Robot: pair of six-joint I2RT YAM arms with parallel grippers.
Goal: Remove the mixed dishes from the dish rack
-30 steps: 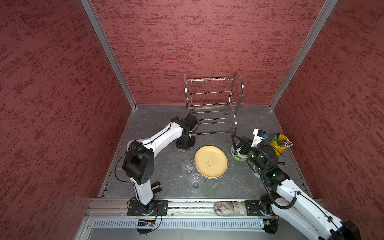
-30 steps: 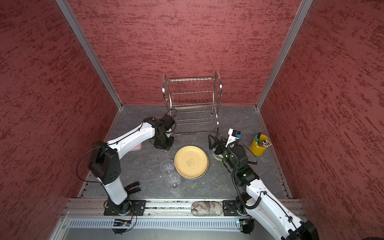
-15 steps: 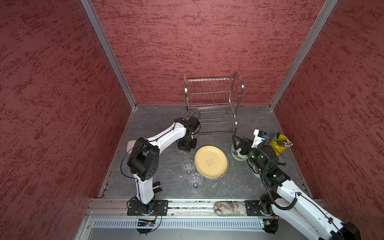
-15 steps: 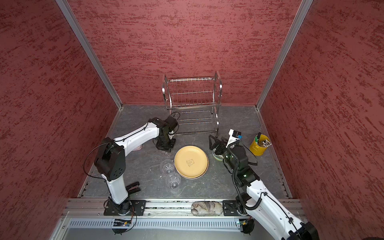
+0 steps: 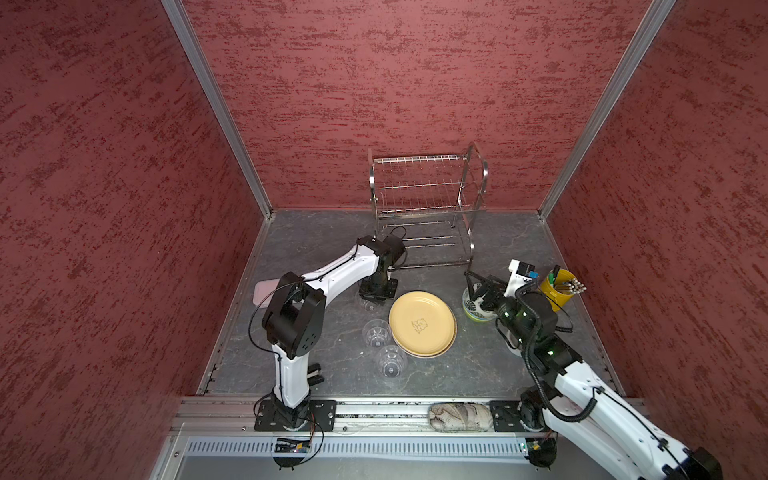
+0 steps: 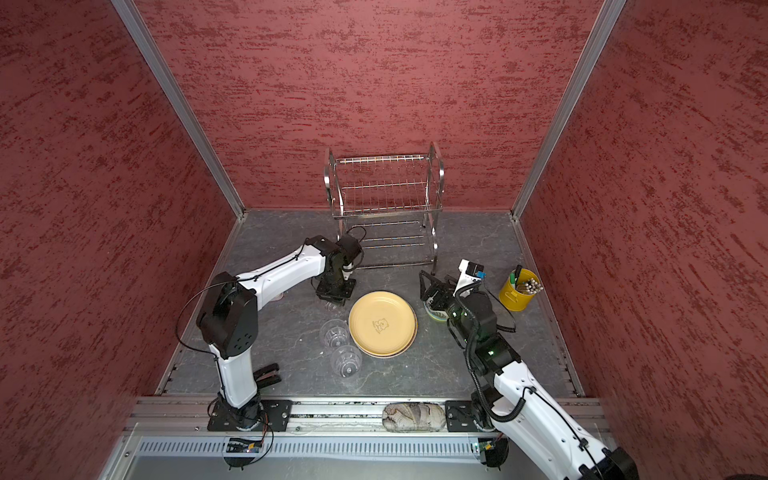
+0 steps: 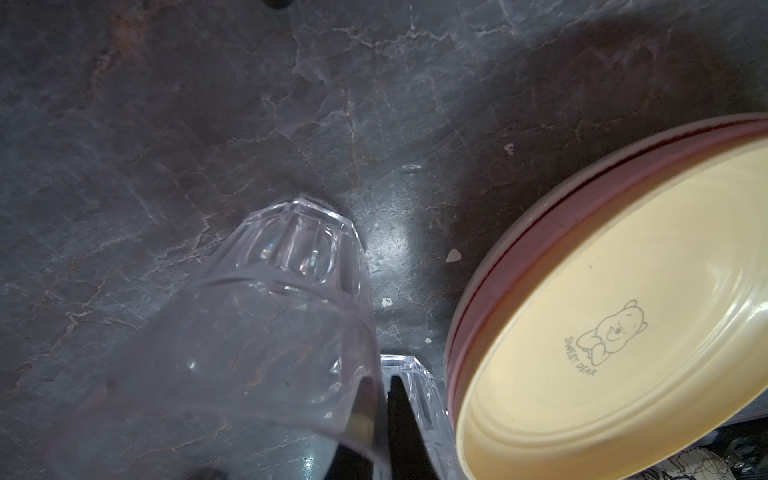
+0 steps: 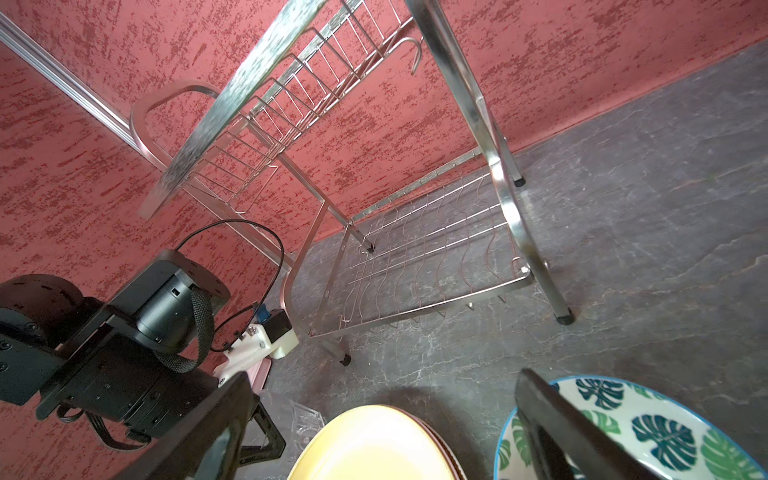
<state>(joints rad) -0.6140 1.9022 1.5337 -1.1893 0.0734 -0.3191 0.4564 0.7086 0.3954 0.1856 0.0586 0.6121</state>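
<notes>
The dish rack (image 5: 428, 208) stands bare at the back wall, also seen in the right wrist view (image 8: 415, 249). My left gripper (image 5: 376, 296) is shut on the rim of a clear tumbler (image 7: 257, 332), one finger inside the glass and one outside, and the tumbler's base is down at the tabletop. Two more tumblers (image 5: 377, 332) (image 5: 391, 360) stand left of the tan-yellow bear plate (image 5: 422, 322), which lies on a pink plate (image 7: 519, 249). My right gripper (image 5: 478, 286) hangs open over the green-leaf bowl (image 8: 665, 432), which shows a lime-green edge (image 5: 478, 319) below it.
A yellow bucket of utensils (image 5: 559, 289) stands right of the bowls. A flat pink box (image 5: 266, 291) lies by the left wall behind my left arm. A patterned bundle (image 5: 459, 415) rests on the front rail. Red walls close in three sides.
My left arm has come down a little with the tumbler. The right arm has stayed put.
</notes>
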